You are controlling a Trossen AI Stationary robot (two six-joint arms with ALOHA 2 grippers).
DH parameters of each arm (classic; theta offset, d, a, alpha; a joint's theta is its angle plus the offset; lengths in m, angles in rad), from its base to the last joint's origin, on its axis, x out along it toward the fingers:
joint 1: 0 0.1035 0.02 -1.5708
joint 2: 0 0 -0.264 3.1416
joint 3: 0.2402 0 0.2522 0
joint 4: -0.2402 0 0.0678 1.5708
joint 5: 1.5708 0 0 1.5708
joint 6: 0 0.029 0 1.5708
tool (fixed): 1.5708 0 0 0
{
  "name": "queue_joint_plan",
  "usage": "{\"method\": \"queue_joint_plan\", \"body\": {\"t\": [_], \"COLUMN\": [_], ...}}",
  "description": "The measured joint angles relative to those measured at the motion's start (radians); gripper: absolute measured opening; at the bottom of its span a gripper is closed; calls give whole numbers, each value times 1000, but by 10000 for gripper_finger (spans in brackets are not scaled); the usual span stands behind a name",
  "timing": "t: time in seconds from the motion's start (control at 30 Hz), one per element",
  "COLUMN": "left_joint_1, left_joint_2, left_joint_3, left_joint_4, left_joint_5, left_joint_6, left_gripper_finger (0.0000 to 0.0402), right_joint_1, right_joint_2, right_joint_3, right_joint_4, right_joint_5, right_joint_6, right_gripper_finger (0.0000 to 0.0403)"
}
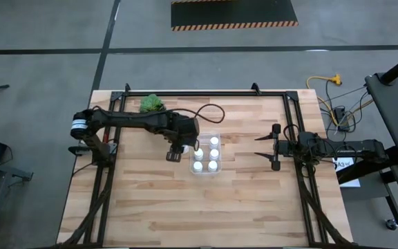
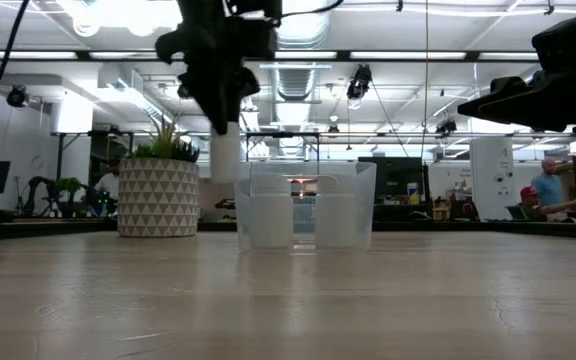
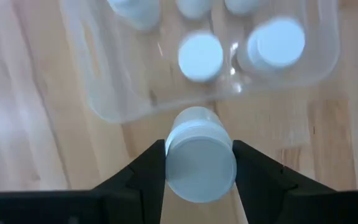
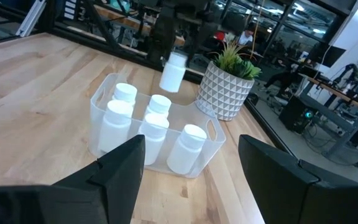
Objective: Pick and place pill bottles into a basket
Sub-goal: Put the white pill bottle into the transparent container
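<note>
A clear plastic basket (image 1: 206, 171) stands mid-table with several white pill bottles upright in it (image 4: 154, 127). One more pill bottle (image 3: 201, 163) hangs in the air just beyond the basket's left side, also visible in the low view (image 2: 226, 155) and the right wrist view (image 4: 173, 71). My left gripper (image 3: 199, 148) is shut on it, pointing steeply down (image 1: 175, 152). My right gripper (image 1: 264, 146) waits open near the table's right edge, level and facing the basket, with nothing between its fingers (image 4: 191, 174). My left gripper pinches the pill bottle's upper part, at the cap (image 3: 171, 163), between its two fingers (image 3: 146, 168), one on each side. The fingers come from above, pointing steeply down. The bottle hangs below them, cap up and slightly tilted, lifted clear of the table.
A white patterned pot with a green plant (image 2: 158, 195) (image 1: 150, 104) stands at the far edge, left of the basket. Black frame rails (image 1: 206, 92) run along the table's far, left and right sides. Bare wood lies toward the near edge (image 1: 206, 214).
</note>
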Motion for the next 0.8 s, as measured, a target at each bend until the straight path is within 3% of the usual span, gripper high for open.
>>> {"method": "queue_joint_plan", "body": {"t": [0.4, 0.8], "left_joint_1": [1, 15], "left_joint_2": [125, 195], "left_joint_3": [176, 199], "left_joint_4": [-3, 34], "left_joint_5": [-19, -90], "left_joint_6": [78, 123], "left_gripper_finger": [144, 144], "right_joint_1": [0, 0], "right_joint_2": [0, 0], "right_joint_3": [0, 0], "right_joint_4": [0, 0], "right_joint_5": [0, 0], "right_joint_6": [0, 0], "right_gripper_finger": [249, 249]}}
